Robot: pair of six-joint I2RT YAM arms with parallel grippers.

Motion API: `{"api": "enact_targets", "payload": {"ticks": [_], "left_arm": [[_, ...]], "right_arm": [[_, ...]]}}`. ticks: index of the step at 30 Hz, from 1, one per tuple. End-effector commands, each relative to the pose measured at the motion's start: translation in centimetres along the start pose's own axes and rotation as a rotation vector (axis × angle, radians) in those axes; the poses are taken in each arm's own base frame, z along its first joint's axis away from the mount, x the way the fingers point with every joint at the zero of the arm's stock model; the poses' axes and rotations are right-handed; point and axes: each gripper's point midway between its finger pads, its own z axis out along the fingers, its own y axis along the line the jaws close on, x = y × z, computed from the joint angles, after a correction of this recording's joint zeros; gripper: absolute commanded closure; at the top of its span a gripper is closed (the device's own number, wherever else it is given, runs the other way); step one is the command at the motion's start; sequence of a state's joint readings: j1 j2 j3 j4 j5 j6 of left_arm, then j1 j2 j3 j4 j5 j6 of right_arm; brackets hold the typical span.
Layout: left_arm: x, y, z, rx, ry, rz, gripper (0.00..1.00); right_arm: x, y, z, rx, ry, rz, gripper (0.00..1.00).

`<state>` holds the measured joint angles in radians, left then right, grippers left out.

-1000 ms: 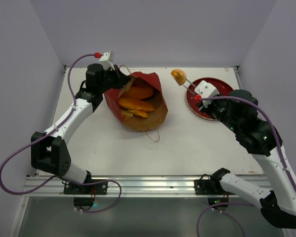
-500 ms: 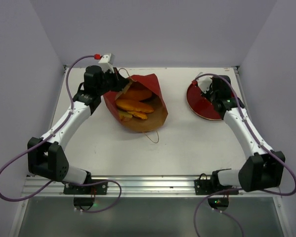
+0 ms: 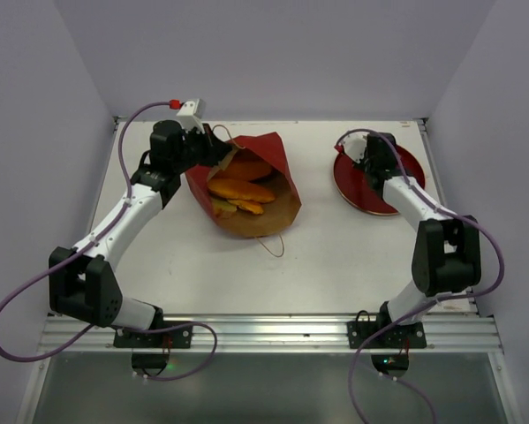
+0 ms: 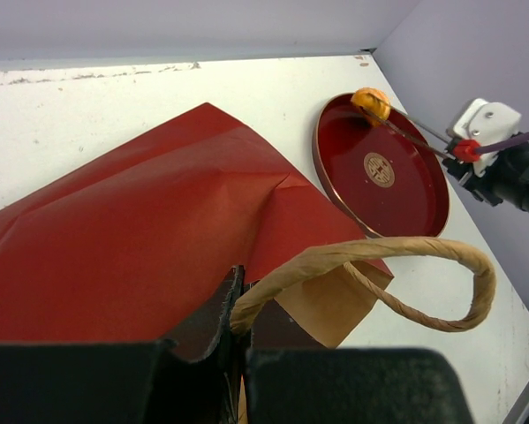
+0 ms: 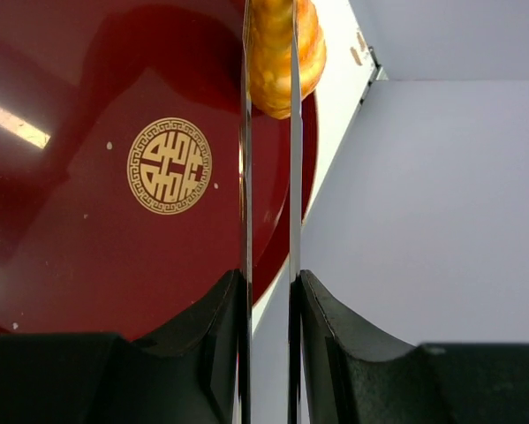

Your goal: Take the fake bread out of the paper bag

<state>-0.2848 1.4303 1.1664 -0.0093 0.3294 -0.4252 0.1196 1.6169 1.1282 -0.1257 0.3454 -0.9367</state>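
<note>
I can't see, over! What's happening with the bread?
Left end effector shut on paper bag rim. Right end effector holds tongs gripping one bread piece over plate edge. More loaves inside bag. Nothing blocking.

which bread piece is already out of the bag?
The small golden pastry pinched in the right gripper's tongs at the rim of the red plate; the other loaves lie inside the paper bag.

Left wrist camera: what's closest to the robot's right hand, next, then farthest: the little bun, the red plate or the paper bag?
1. The little bun, pinched in the tongs held by the right hand.
2. The red plate, just under its fingers.
3. The paper bag, off at the view's near left.
</note>
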Motion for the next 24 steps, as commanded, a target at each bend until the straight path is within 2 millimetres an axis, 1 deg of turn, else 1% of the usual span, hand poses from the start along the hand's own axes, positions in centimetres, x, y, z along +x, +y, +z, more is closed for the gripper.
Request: {"api": "enact_targets", "payload": {"ticks": [1,2,4,5,6,8,12,16,24], "left_arm": [[-1.2,-0.7,-0.8,0.017,-0.043,0.046,1.00],[-1.1,-0.8,-0.8,0.017,-0.043,0.046,1.00],[-1.0,-0.8,-0.8,0.019,-0.039,0.047,1.00],[-0.9,-0.7,-0.8,0.019,-0.038,0.048,1.00],[-0.9,-0.7,-0.8,0.019,-0.038,0.048,1.00],[-0.8,-0.7,-0.7,0.019,-0.035,0.045,1.00],[-0.6,-0.7,-0.8,0.023,-0.032,0.040,1.00],[-0.6,-0.7,-0.8,0.022,-0.030,0.040,1.00],[-0.5,-0.7,-1.0,0.019,-0.027,0.040,1.00]], "right_arm": [[-1.4,-2.5,0.6,0.101,-0.031,0.006,0.98],[-1.0,-1.8,1.0,0.091,-0.020,-0.002,0.96],[-0.6,-0.9,1.4,0.070,-0.010,-0.011,0.89],[-0.5,-0.5,1.5,0.059,-0.010,-0.013,0.85],[-0.4,-0.2,1.5,0.052,-0.013,-0.011,0.77],[-0.3,0.6,1.5,0.030,-0.024,0.003,0.69],[-0.4,0.9,1.1,0.012,-0.039,0.031,0.61],[-0.9,0.7,0.5,0.003,-0.061,0.074,0.57],[-1.3,0.9,-0.1,-0.027,-0.082,0.121,0.51]]}}
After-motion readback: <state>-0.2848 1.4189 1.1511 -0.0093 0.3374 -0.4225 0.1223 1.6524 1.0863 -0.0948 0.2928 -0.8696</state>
